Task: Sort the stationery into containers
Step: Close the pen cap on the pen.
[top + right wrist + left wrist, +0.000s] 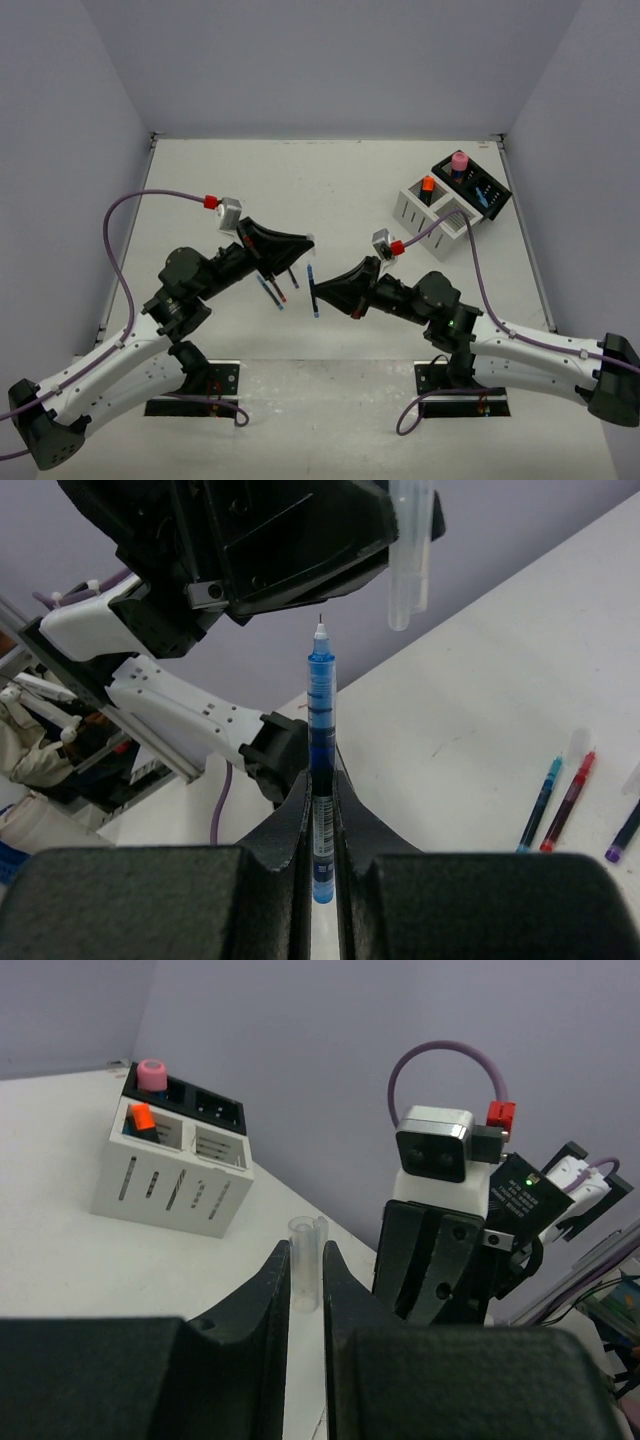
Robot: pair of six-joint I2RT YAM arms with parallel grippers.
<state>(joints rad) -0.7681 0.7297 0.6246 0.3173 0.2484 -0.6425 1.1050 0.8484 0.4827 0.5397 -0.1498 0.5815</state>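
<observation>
My right gripper (322, 785) is shut on a blue pen (321, 695), uncapped, its tip pointing at the left gripper. In the top view this pen (313, 290) hangs over mid-table in the right gripper (320, 291). My left gripper (306, 1260) is shut on a clear pen cap (305, 1275), also seen in the right wrist view (410, 550), a little off the pen tip. The white box (430, 215) holds an orange-capped highlighter (427, 185). The black box (470, 185) holds the pink cylinder (459, 160).
Three pens lie on the table under the left gripper: a blue-green one (541, 802), a red one (568, 800) and a dark one (625, 832). Both boxes stand at the back right, near the right wall (560, 150).
</observation>
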